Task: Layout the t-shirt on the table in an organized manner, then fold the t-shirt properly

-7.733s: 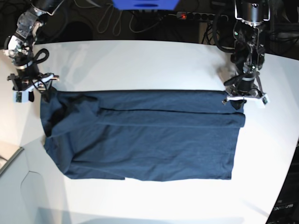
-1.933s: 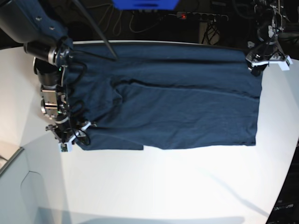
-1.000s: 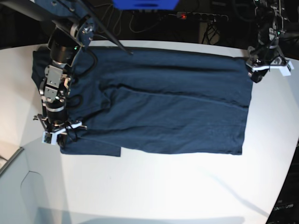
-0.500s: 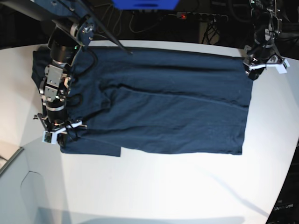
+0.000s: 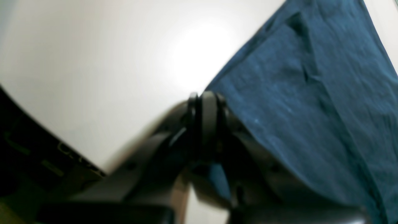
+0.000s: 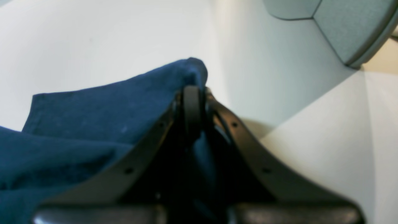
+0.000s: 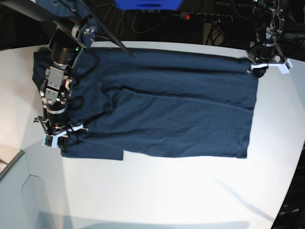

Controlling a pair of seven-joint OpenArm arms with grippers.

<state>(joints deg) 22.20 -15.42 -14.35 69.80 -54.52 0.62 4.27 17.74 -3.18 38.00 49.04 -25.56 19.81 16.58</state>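
The dark navy t-shirt [image 7: 171, 109] lies spread flat across the far half of the white table [image 7: 167, 191], with shallow creases running along it. My left gripper [image 7: 259, 71] is at the shirt's far right corner. In the left wrist view its jaws [image 5: 203, 99] are pressed together on the cloth's edge [image 5: 311, 93]. My right gripper [image 7: 58, 139] is at the near left corner. In the right wrist view it [image 6: 192, 93] is shut, with navy cloth [image 6: 93, 124] bunched over its tips.
A pale grey box corner [image 7: 9, 162] sits at the near left, also in the right wrist view as a grey box [image 6: 342, 28]. Cables and a power strip [image 7: 205, 17] lie beyond the far edge. The table's curved edge [image 7: 295, 181] runs down the right.
My left gripper has shifted slightly toward the far edge and shut on the shirt's far right corner, drawing that corner a little outward. The right arm and the whole shirt have moved too, the shirt toward the far edge.
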